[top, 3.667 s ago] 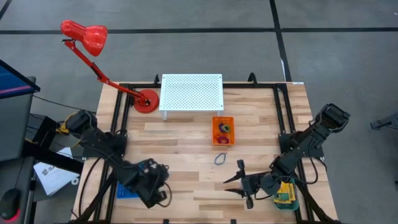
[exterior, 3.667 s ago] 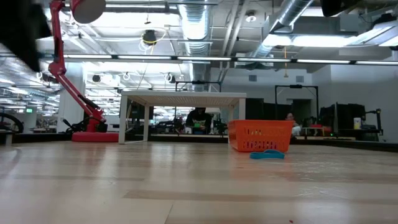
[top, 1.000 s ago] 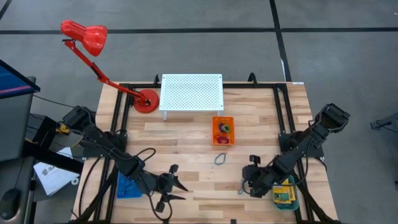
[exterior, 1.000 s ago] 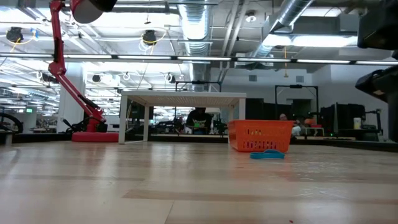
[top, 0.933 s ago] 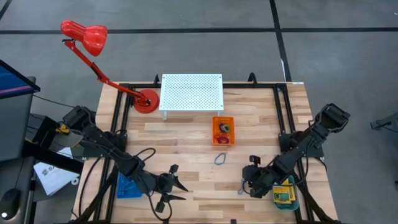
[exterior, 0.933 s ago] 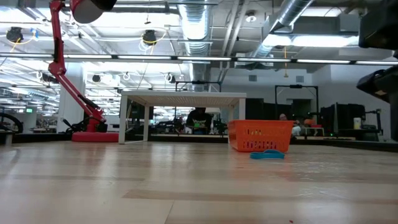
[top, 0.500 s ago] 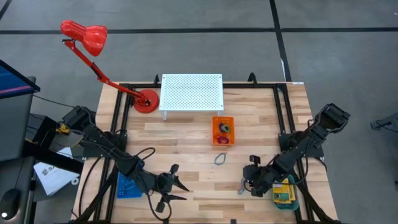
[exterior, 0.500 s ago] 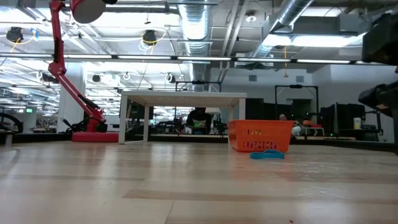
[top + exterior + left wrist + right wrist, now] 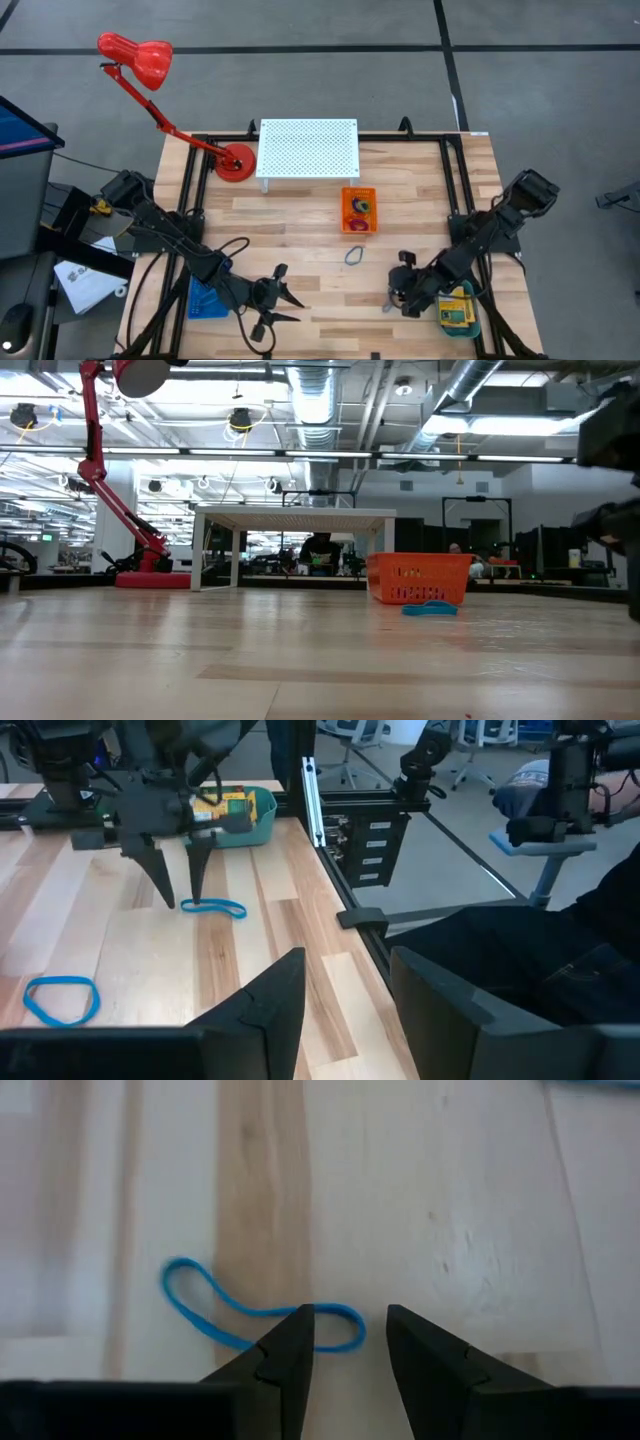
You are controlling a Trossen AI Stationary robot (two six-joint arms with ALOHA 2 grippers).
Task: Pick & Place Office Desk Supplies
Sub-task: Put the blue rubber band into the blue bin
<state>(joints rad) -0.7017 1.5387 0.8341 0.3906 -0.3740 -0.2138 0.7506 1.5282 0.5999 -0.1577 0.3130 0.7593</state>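
A blue rubber band (image 9: 250, 1312) lies flat on the wood near the table's front right; it also shows in the left wrist view (image 9: 213, 907). My right gripper (image 9: 350, 1342) points down over one end of it, open, a finger on either side of that end. A second blue band (image 9: 354, 256) lies flat farther in, below the orange tray (image 9: 359, 228). My left gripper (image 9: 285, 300) waits open near the front edge, left of centre, pointing at the right arm. My right gripper comes at the blue band from above, fingers pointing down, its tips at table height beside the band's end (image 9: 340, 1328). One fingertip (image 9: 292, 1342) overlaps the loop's edge; I cannot tell whether it touches. The band lies flat on the table.
The orange tray holds coloured rings. A teal tray (image 9: 458, 310) with a yellow box stands at the front right, close to my right arm. A blue tray (image 9: 205, 298) sits front left. A white perforated stand (image 9: 308, 148) and a red lamp (image 9: 236, 162) stand at the back.
My right gripper has sunk a long way toward the blue band beneath it, its fingers still apart. The band has stayed where it was.
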